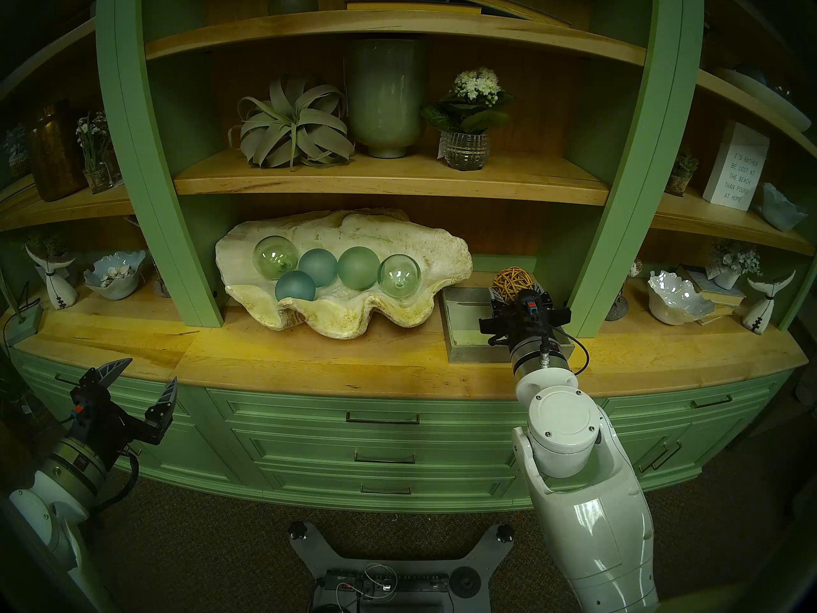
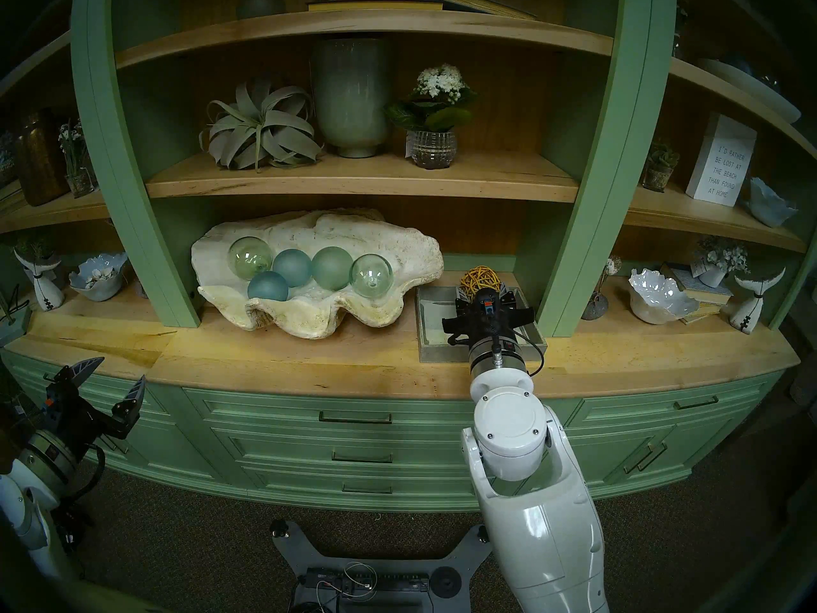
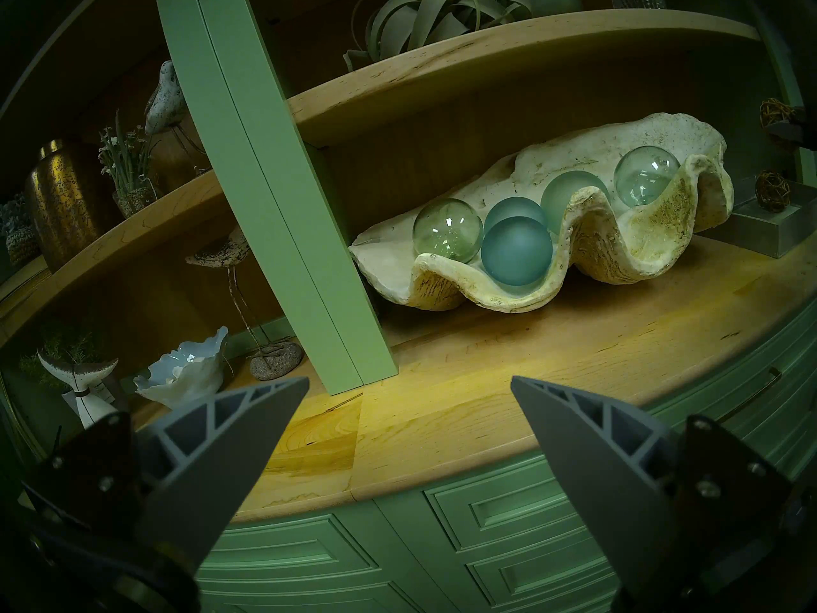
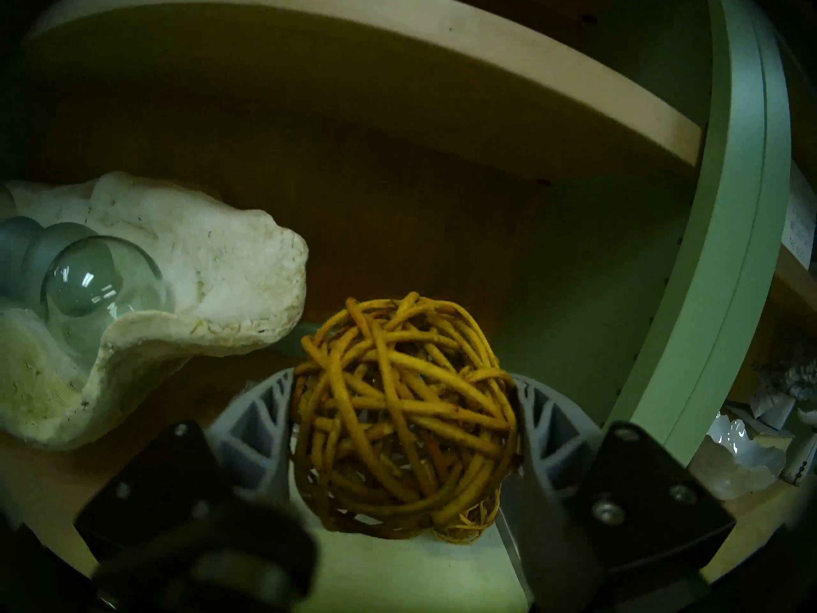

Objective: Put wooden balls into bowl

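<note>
My right gripper [image 4: 404, 377] is shut on a wooden ball [image 4: 402, 413] of woven yellow-brown rattan, its grey fingers [image 4: 261, 417] pressing on both sides. From the head the held ball [image 1: 513, 281] hangs just above the back of the square grey tray [image 1: 460, 333]. A second wooden ball [image 3: 771, 190] rests in that tray, and only a sliver of it [image 4: 468, 526] peeks out below the held one. The big cream clam-shell bowl [image 1: 336, 322] stands left of the tray with several glass balls [image 1: 356, 268] inside. Low at the left, in front of the drawers, my left gripper [image 1: 150, 371] is open and holds nothing.
A green cabinet post [image 1: 605, 200] rises close to the right of the tray, and a wooden shelf [image 1: 389, 185] runs above the bowl. Small white jagged bowls [image 1: 678, 298] and whale-tail figures [image 1: 762, 304] stand in the side bays. Bare counter [image 1: 309, 360] lies before the bowl.
</note>
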